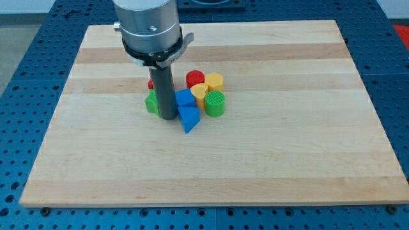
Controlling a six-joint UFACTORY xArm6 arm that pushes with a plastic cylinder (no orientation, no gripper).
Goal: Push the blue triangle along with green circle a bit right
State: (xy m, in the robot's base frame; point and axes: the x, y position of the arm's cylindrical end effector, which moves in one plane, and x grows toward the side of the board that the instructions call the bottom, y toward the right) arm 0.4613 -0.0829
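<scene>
The blue triangle point(189, 119) lies near the board's middle. The green circle point(215, 104) stands just right of it and a little higher in the view. My tip point(167, 117) rests on the board right at the blue triangle's left side, apparently touching it. A second blue block point(185, 98) sits directly above the triangle, against the rod's right side.
A red cylinder point(195, 78), a yellow hexagon point(214, 81) and a yellow block point(199, 92) cluster above the green circle. A green block point(152, 103) and a red block point(151, 83) are partly hidden left of the rod. The wooden board point(287, 140) lies on a blue perforated table.
</scene>
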